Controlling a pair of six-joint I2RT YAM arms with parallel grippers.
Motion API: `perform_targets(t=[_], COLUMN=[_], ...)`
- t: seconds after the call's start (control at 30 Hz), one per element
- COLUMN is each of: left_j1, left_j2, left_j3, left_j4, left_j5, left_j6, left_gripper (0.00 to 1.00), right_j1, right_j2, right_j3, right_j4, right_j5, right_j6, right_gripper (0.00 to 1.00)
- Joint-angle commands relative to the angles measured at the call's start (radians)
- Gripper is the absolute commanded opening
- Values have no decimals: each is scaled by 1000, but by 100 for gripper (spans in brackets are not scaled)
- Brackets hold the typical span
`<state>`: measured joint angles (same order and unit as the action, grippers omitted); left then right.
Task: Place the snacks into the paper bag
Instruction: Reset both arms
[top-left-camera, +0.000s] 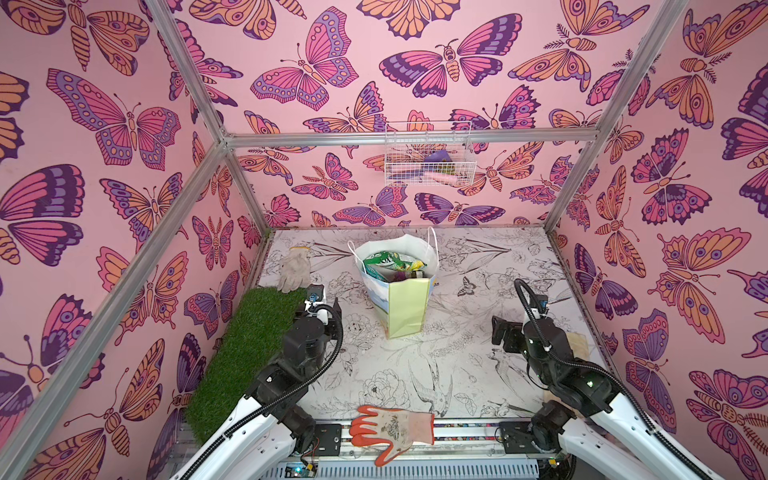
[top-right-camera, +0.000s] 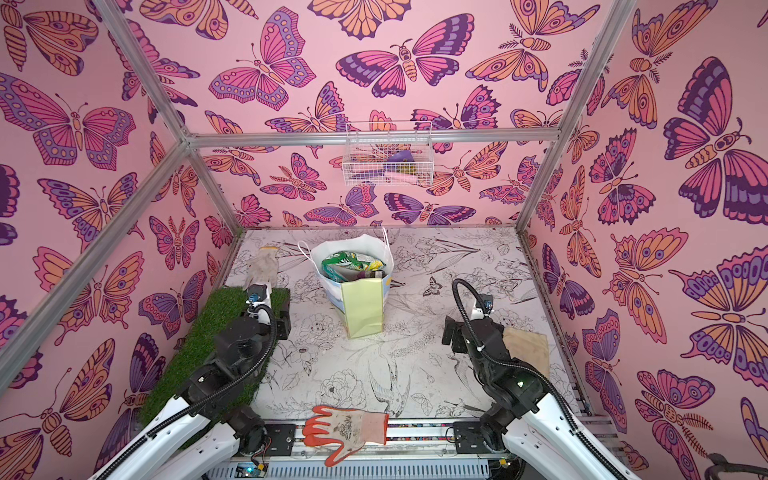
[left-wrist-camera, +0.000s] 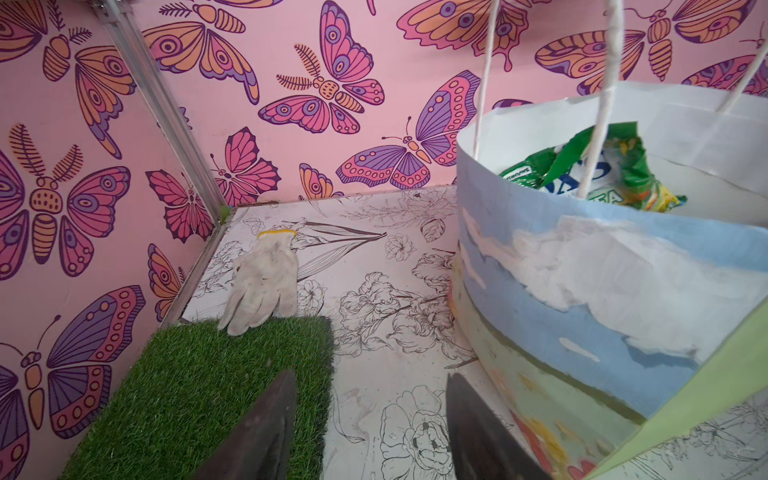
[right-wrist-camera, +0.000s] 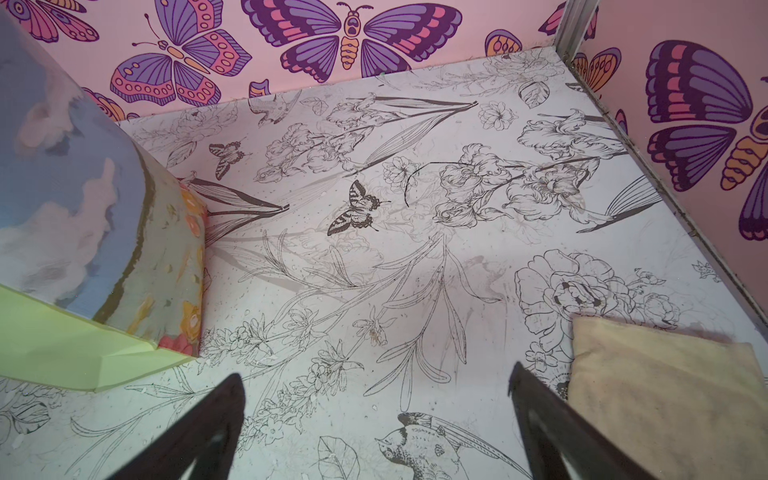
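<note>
Paper bag (top-left-camera: 405, 307), one; orange glove (top-left-camera: 390, 428), one

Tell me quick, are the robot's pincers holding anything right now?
Left pincer: open, holding nothing.
Right pincer: wide open, holding nothing.

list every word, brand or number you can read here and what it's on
"TEA": letters on the green-and-yellow packet inside the paper bag, left wrist view; the bag's rim cuts off the rest.
Small white print on that packet's green edge: too blurred to read.
Packet's blue logo: partly hidden by a cord handle, unreadable; too small in both top views.
Dark print on the orange-and-white glove: too small to read.
</note>
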<state>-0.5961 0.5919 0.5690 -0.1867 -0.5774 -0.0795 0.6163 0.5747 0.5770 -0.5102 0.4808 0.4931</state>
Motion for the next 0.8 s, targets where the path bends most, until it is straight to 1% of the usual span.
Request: perform_targets(t=[0.0,0.27,0.6,0.77], left_j1=[-2,-3,-1,1], left_j2=[9,38,65,71], left_j3=[-26,-58,-92,-108], left_j4=[30,67,105,120], left_j5=[-63,-77,-109,-127], left_j6=[2,-1,8,10], left_gripper=[60,60,60,60], right_j1=[-7,-6,-6,-7], right_j2=[-4,-2,-71,-77], right_j3=[-14,-24,-90,-99], right_j4=[21,8,54,58], right_j5=[37,103,149,176], right_j6=[-8,7,-23,-53], right_gripper=[99,99,99,99])
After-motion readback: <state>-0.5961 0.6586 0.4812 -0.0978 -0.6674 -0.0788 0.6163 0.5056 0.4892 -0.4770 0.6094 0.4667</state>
